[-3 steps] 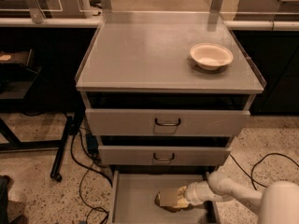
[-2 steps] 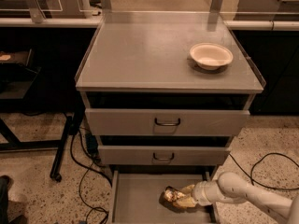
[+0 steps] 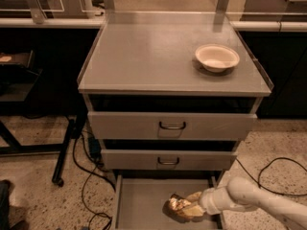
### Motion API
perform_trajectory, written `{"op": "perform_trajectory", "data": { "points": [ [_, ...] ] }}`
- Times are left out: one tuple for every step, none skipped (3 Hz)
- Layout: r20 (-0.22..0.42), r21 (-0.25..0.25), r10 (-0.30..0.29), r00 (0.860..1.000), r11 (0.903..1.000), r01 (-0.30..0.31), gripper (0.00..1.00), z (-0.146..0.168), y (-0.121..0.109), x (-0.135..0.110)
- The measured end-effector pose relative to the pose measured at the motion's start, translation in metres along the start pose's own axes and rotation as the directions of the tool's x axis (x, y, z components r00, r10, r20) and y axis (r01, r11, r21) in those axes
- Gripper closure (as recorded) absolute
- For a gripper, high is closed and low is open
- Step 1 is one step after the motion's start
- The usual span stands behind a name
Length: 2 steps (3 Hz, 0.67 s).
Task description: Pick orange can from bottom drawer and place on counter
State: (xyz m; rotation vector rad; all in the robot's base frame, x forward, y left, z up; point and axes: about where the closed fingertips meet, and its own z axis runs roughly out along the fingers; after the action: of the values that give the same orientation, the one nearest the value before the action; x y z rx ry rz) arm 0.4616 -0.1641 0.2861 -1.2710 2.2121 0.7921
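The bottom drawer [image 3: 139, 207] is pulled out at the foot of the grey cabinet, its flat grey floor showing. The orange can [image 3: 175, 205], shiny golden and wrinkled, is inside the drawer at its right side. My gripper [image 3: 188, 208] reaches in from the lower right on a white arm and is shut on the can, holding it slightly above the drawer floor. The counter [image 3: 153, 56] is the wide grey top of the cabinet above.
A white bowl [image 3: 217, 57] sits on the counter's right side. Two handled drawers [image 3: 171, 125] are between counter and bottom drawer. Black cables [image 3: 86, 176] lie on the speckled floor at left and right. A dark table leg with caster [image 3: 62, 162] stands to the left.
The arm has pulled back to the right and the can has lifted slightly off the drawer floor in the gripper. The can now shows more of its shiny side.
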Motion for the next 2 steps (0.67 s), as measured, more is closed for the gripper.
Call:
{"op": "perform_trajectory", "data": {
  "points": [
    [0.014, 0.014, 0.016, 1.0, 0.9998, -0.017, 1.0, -0.043, 0.02, -0.003],
    [0.048, 0.045, 0.002, 0.999, 0.999, -0.004, 1.0, -0.087, 0.044, -0.016]
  ]
}}
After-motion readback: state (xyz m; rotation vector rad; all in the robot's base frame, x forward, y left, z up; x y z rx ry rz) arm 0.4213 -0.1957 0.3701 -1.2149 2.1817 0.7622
